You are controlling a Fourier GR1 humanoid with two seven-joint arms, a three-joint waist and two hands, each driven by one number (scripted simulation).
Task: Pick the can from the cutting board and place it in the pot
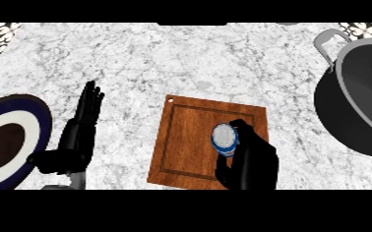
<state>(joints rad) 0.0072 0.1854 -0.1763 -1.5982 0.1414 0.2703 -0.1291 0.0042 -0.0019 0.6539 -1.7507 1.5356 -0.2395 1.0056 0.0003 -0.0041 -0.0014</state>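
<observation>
A can (pixel 224 139) with a white top and blue side sits over the right part of the wooden cutting board (pixel 189 140). My right hand (pixel 251 159) comes up from below and curls round the can, its fingers along the can's right side and its thumb below. The dark pot (pixel 347 103) with a metal handle stands at the right edge of the head view, apart from the board. My left hand (pixel 76 132) rests open at the left, fingers pointing up, touching nothing.
A dark blue plate (pixel 22 110) with a white ring lies at the far left edge, beside my left hand. Pale marble counter (pixel 181 59) stretches behind the board and between board and pot.
</observation>
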